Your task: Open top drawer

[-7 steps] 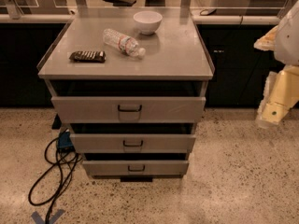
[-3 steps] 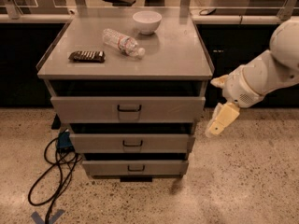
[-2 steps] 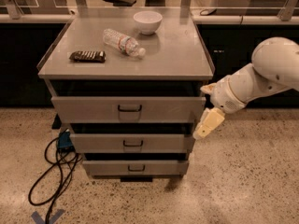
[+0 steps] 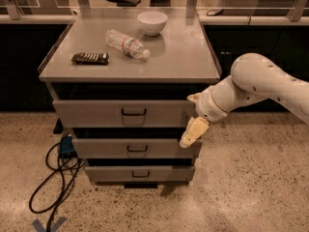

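Note:
The top drawer (image 4: 96,114) is the tallest grey front of the cabinet, with a small dark loop handle (image 4: 133,112) at its centre. A dark gap shows above it, under the cabinet top. My gripper (image 4: 192,115) is at the drawer's right end, in front of the panel's right edge and right of the handle. It is open: one cream finger (image 4: 193,131) points down over the middle drawer (image 4: 106,149), and the other, shorter one shows near the drawer's top right corner. It holds nothing. My white arm (image 4: 256,83) reaches in from the right.
On the cabinet top (image 4: 183,57) lie a white bowl (image 4: 152,22), a plastic bottle (image 4: 126,44) on its side and a dark packet (image 4: 90,58). The bottom drawer (image 4: 111,174) is below. Black cables (image 4: 55,178) and a blue box (image 4: 66,145) lie on the floor at the left. A dark counter runs behind.
My arm has swung in from the right and lower, bringing the gripper from beside the cabinet to the right end of the top drawer front. The drawers have not moved.

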Tool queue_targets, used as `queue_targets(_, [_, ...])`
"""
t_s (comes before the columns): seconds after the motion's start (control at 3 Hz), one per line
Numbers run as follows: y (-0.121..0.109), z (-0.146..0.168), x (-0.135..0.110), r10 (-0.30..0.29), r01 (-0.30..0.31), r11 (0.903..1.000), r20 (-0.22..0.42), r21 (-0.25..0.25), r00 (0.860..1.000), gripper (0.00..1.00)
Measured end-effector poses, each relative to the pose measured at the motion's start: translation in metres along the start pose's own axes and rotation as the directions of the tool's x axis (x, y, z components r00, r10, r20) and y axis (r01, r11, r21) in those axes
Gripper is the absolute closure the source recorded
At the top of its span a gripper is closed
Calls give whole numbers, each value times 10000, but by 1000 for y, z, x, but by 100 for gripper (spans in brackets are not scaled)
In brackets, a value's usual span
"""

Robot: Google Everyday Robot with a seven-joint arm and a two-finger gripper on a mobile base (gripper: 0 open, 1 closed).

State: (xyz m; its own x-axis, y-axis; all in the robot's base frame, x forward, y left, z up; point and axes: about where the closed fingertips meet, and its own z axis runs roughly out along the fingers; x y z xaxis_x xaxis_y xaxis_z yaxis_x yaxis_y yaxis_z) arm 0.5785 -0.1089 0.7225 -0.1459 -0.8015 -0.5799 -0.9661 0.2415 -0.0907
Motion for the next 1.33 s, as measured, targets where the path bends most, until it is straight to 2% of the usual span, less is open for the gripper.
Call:
queue_targets(0.33, [0,0,0,0,0,10000,0,-1,10000,0])
queue_targets(0.67, [-9,11,13,-16,1,9994,428,335,9991,0])
queue_targets(1.0, [-28,28,21,-110,-22,9918,1032,1275,9946,0])
queue_targets(1.33, [-43,36,19,-100,-239,9702,1386,2412,9903,0])
